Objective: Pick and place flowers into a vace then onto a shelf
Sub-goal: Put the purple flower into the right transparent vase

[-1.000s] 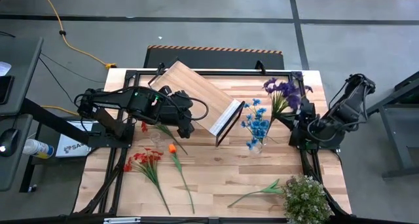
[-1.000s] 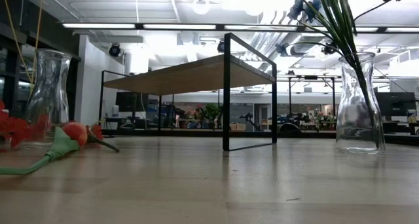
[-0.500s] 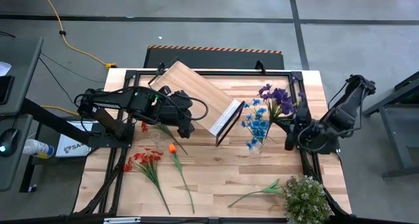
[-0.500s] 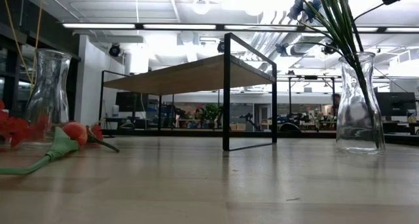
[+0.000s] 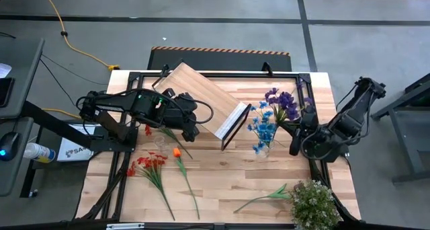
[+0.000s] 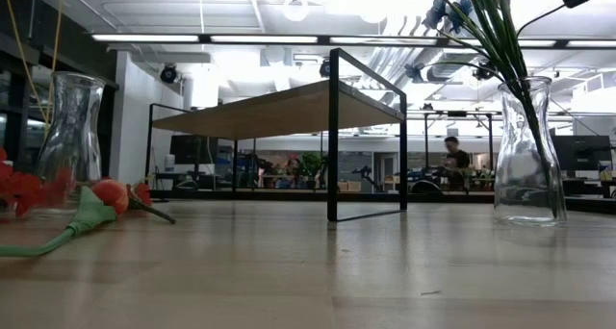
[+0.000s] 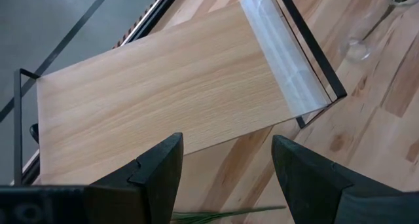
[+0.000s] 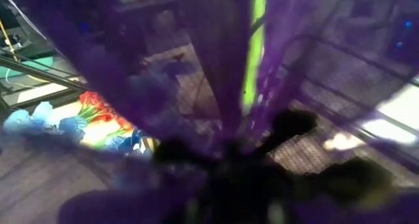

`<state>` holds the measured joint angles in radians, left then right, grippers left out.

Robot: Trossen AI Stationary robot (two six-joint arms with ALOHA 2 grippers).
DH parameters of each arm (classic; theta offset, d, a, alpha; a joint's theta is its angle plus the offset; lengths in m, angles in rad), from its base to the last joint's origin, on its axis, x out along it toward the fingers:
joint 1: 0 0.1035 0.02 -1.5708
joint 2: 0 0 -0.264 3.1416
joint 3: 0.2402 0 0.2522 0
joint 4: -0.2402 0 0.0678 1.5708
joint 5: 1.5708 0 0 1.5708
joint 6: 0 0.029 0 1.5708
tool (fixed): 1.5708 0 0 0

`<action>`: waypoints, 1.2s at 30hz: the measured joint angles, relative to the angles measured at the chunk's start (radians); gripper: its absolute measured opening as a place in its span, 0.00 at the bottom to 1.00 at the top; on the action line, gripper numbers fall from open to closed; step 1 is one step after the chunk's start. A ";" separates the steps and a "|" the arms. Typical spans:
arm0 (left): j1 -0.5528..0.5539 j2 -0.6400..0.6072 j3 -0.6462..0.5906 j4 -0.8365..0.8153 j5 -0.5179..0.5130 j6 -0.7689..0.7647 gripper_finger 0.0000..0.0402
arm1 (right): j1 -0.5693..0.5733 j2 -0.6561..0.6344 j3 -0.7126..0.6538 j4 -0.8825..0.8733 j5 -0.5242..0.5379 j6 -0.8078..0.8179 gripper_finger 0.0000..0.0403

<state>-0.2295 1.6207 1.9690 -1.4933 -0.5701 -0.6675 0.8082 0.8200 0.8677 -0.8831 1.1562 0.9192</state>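
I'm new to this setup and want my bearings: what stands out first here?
The purple flowers, held up in the right gripper near the table's right edge, above the glass vase already holding blue flowers. Mid-table, the wooden shelf sits askew, the left gripper open beside it.

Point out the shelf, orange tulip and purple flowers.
shelf (image 5: 201,99): high view, middle of its wood board.
orange tulip (image 5: 177,152): high view, on the bloom.
purple flowers (image 5: 283,99): high view, on the blooms held up by the right arm.
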 joint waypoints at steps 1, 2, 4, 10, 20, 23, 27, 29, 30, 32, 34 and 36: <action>0.000 0.000 0.000 -0.001 0.000 0.000 0.66 | 0.000 0.004 0.000 -0.002 0.000 0.001 0.00; 0.000 0.000 0.000 -0.002 0.000 0.000 0.66 | 0.000 0.007 0.000 -0.004 0.001 0.003 0.00; 0.000 0.000 0.000 -0.003 0.000 0.000 0.66 | 0.000 0.018 0.000 -0.021 0.001 0.018 0.00; 0.000 0.000 0.000 -0.008 0.000 0.000 0.66 | 0.000 0.051 0.000 -0.042 0.018 0.027 0.00; -0.040 0.000 0.000 -0.048 -0.022 -0.046 0.66 | -0.003 0.074 0.000 -0.079 0.014 0.068 0.00; -0.058 0.000 0.000 -0.061 -0.040 -0.069 0.66 | -0.003 0.078 0.000 -0.081 0.003 0.072 0.00; -0.081 0.000 0.000 -0.080 -0.054 -0.102 0.66 | -0.003 0.077 0.000 -0.105 -0.023 0.096 0.00; -0.087 0.000 0.000 -0.079 -0.057 -0.108 0.66 | -0.003 0.077 0.000 -0.119 -0.050 0.116 0.00; -0.091 0.000 0.000 -0.079 -0.062 -0.113 0.66 | -0.003 0.078 0.000 -0.122 -0.058 0.122 0.00; -0.094 0.000 0.000 -0.079 -0.067 -0.124 0.66 | -0.003 0.077 0.000 -0.123 -0.063 0.124 0.00; -0.094 0.000 0.000 -0.079 -0.068 -0.127 0.66 | -0.003 0.077 0.000 -0.123 -0.063 0.124 0.00; -0.094 0.000 0.000 -0.079 -0.068 -0.131 0.66 | -0.003 0.077 0.000 -0.124 -0.067 0.125 0.00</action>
<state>-0.3233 1.6203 1.9690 -1.5719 -0.6384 -0.7982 0.8047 0.8974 0.8677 -1.0069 1.0893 1.0447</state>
